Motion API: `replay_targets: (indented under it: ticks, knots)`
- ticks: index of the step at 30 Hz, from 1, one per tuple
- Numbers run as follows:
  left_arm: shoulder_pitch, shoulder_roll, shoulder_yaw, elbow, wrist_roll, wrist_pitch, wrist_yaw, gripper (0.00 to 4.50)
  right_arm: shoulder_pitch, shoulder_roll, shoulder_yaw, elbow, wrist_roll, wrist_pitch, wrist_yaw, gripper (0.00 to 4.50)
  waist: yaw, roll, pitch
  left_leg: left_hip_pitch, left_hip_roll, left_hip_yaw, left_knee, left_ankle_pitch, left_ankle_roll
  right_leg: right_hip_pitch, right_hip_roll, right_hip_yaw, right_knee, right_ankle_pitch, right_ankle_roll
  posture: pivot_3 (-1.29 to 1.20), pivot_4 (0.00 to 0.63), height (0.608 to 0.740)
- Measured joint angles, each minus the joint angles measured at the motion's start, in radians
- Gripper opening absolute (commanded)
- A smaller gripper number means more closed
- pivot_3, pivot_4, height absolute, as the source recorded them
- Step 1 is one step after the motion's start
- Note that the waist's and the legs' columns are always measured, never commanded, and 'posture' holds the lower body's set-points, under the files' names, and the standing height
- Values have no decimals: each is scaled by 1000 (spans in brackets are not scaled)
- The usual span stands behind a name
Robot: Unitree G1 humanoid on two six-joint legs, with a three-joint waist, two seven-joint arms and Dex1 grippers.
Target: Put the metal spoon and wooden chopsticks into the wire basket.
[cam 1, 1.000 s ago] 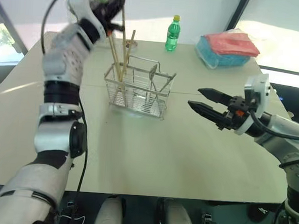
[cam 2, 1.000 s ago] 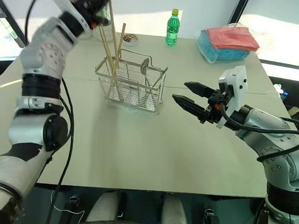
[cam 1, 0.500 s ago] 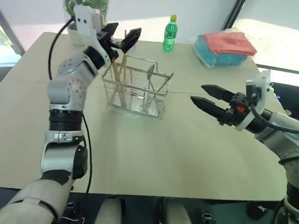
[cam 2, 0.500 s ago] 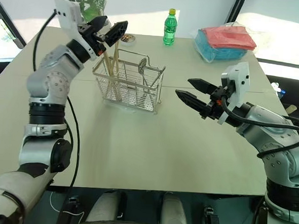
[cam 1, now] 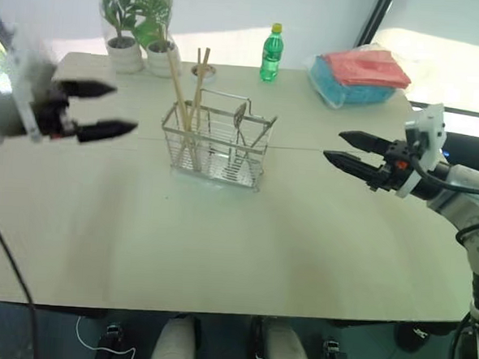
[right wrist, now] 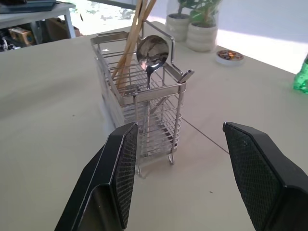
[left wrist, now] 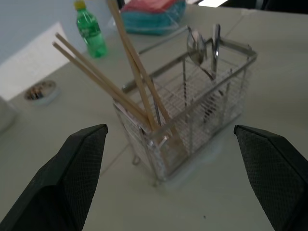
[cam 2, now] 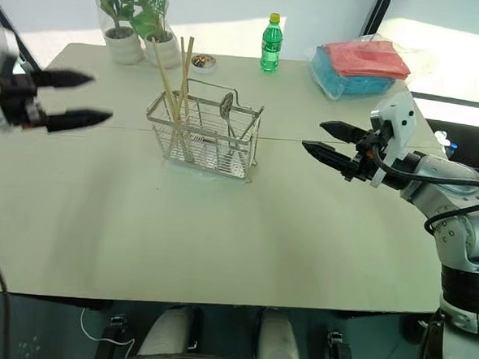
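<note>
Left jaws (cam 1: 105,108) spread wide and empty, basket (cam 1: 217,146) off at 3 o'clock; right jaws (cam 1: 347,150) parted, empty, basket at 9 o'clock. Chopsticks (cam 1: 184,95) upright-leaning inside its left end, spoon (right wrist: 152,53) standing bowl-up inside the right end. Neither arm clearly nearer; likely nothing left to load.
</note>
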Motion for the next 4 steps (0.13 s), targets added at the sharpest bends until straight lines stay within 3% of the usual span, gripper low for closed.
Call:
replay_targets:
  ticks: [4]
  knots:
    - [88,11,32,-34,17,-34,-2,4457,-12,6,8,21,-10,-1,22,2910,6,0,0,-1,0,0,0,0,0,0,0,0,0,0,0,0,150,723]
